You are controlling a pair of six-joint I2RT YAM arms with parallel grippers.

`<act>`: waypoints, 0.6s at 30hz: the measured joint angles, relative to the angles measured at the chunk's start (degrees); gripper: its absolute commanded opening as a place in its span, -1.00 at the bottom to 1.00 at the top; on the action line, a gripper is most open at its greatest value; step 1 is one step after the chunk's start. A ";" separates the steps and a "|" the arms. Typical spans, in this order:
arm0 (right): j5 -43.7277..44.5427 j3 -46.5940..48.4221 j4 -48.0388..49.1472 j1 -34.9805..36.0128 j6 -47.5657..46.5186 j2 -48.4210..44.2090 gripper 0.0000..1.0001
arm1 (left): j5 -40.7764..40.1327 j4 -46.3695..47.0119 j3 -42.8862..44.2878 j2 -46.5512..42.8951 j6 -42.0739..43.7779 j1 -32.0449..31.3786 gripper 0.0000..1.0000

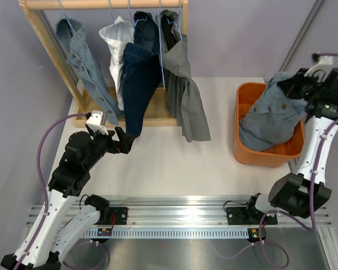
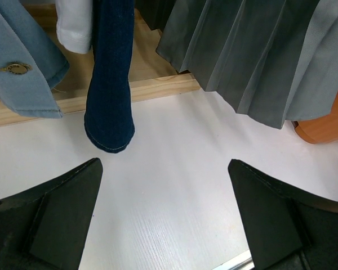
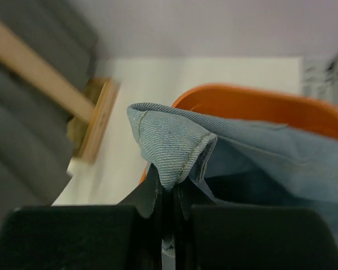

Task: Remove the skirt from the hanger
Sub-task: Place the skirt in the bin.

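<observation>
A grey pleated skirt [image 1: 187, 98] hangs from a wire hanger [image 1: 180, 10] at the right end of the rack; its hem [image 2: 253, 56] fills the upper right of the left wrist view. My left gripper [image 1: 124, 140] hovers well above the table in front of the rack, left of the skirt. It stands wide open [image 2: 163, 174] with nothing between its fingers. My right gripper [image 1: 296, 84] is shut [image 3: 169, 191] on a fold of a light-blue denim garment [image 3: 174, 140]. That garment [image 1: 270, 112] drapes down into the orange bin [image 1: 245, 152].
The wooden rack [image 1: 45, 34] also carries a light denim shirt [image 1: 84, 67], a white shirt [image 1: 115, 39] and dark blue jeans [image 1: 138, 73]. A jeans leg [image 2: 110, 84] dangles just ahead of the left gripper, over the rack's base rail [image 2: 158, 87].
</observation>
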 measured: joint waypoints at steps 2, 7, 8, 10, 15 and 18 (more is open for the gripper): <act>-0.85 -5.73 -2.25 3.76 -2.58 -1.27 -1.00 | 0.26 0.33 0.28 0.66 0.09 0.00 0.98; -1.38 -15.41 -5.29 10.16 -4.81 -4.07 -1.00 | 1.01 1.53 0.44 1.66 0.33 0.00 0.98; -1.18 -16.13 -6.25 10.19 -4.94 -3.80 -1.00 | 1.16 1.55 0.44 1.84 0.37 0.00 0.98; -0.28 -16.50 -7.85 9.99 -5.16 -2.36 -1.00 | 1.40 1.64 0.44 1.84 0.39 0.00 0.98; 2.54 -16.50 -12.35 9.92 -6.01 5.22 -1.00 | 1.75 1.92 0.44 1.42 0.37 0.00 0.98; 4.04 -16.52 -14.51 9.92 -6.43 8.31 -0.89 | 1.84 1.95 0.44 0.90 0.28 0.00 0.98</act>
